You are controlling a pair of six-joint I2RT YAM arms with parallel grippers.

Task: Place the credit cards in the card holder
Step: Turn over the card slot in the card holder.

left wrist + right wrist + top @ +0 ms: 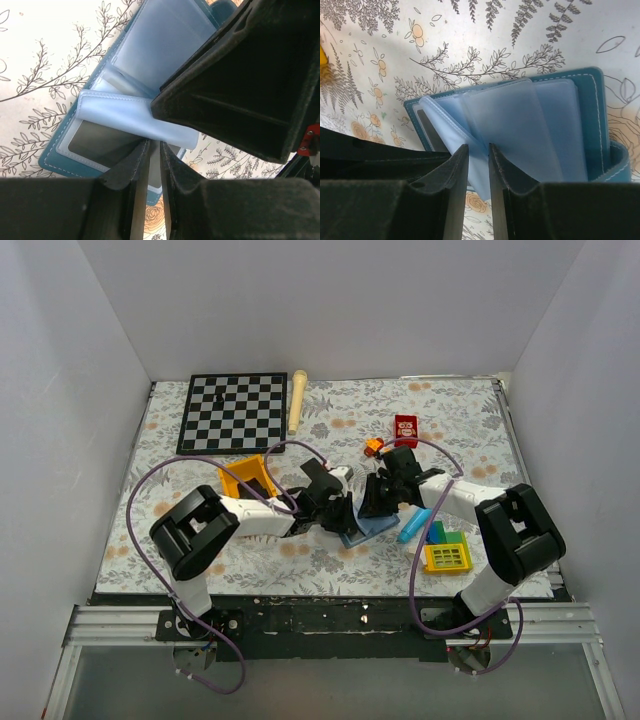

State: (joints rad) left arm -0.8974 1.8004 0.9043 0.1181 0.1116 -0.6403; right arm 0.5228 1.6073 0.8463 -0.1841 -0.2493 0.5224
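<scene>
Both grippers, left (155,165) and right (477,170): jaws nearly closed, each at a light-blue sleeve of the open card holder (592,95), mid-surface.

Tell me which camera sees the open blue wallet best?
The right wrist view: the wallet lies open there, its light-blue sleeves showing. The left wrist view shows it too, but a dark gripper body hides part. From the top view it is a small blue patch under both arms.

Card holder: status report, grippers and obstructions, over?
Card holder open on table. Both grippers at its light-blue sleeves. Right gripper pinching one sleeve. Left gripper grip unclear.
</scene>
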